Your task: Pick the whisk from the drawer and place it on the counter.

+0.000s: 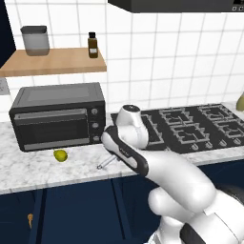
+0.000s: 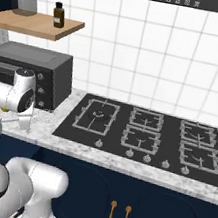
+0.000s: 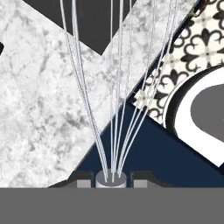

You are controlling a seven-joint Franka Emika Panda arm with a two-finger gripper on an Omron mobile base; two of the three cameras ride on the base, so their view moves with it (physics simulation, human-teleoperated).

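Marble surface, left base view: white-grey speckled surface [image 1: 28, 169] runs under a black toaster oven [image 1: 59, 116], w/ a small yellow-green fruit [image 1: 60, 155] just in front of the oven.
Arm, left base view: white arm bends over the surface edge; a thin silver-white piece of the whisk [image 1: 106, 163] pokes out from under the hand, low over the marble.
Shelf, left base view: wooden wall shelf [image 1: 55, 62] carries a grey canister [image 1: 35, 40] and a brown bottle [image 1: 93, 45].
Stove, left base view: black gas hob [image 1: 190, 126] sits to the right of the arm.
Cabinets, left base view: navy fronts [image 1: 71, 209] below the surface.
Right base view: hand sits at far left, in front of the oven; thin wires of the whisk hang below it over the marble.
Hob, right base view: fills the middle of the surface; navy doors w/ brass handles [image 2: 118, 215] below.
Jaws, hand view: gripper [image 3: 111, 180] closed on the whisk's round neck, a dark tip pressed in on each side.
Whisk, hand view: silver wires fan up and away from the jaws, over the marble, the navy front edge and a corner of the hob.
Floor, hand view: patterned black-white tile [image 3: 192, 48] at right.
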